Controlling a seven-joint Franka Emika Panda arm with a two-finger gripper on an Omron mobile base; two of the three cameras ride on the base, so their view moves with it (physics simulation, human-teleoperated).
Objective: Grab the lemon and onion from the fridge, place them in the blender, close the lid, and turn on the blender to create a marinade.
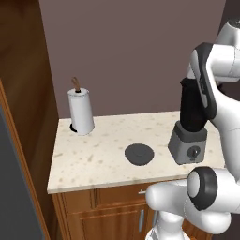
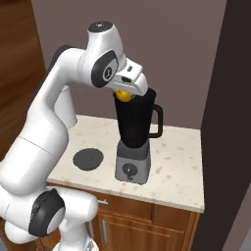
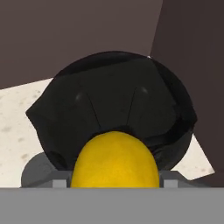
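My counter (image 1: 93,159) carries the blender (image 2: 135,135), the paper-towel roll (image 1: 81,112) and the lid (image 1: 139,153) lying flat beside the blender's base. I've got the gripper (image 2: 128,94) clamped on the lemon (image 3: 114,159), just above the open jar mouth; from the left, my arm hides this.

The blender (image 2: 135,132) had a jar of dark, see-through plastic with a glossy sheen, set on a matt grey base that looked like brushed metal or plastic. The lemon (image 3: 114,159) had a smooth, evenly yellow skin with a soft shine. The lid (image 1: 139,153) was a dull, dark grey disc, matt like rubber or plastic. The counter (image 1: 93,159) was pale speckled stone, smooth and lightly polished. The cabinet (image 2: 142,220) below it was warm brown wood with a satin finish. The paper-towel roll (image 1: 81,112) looked white, soft and matt.
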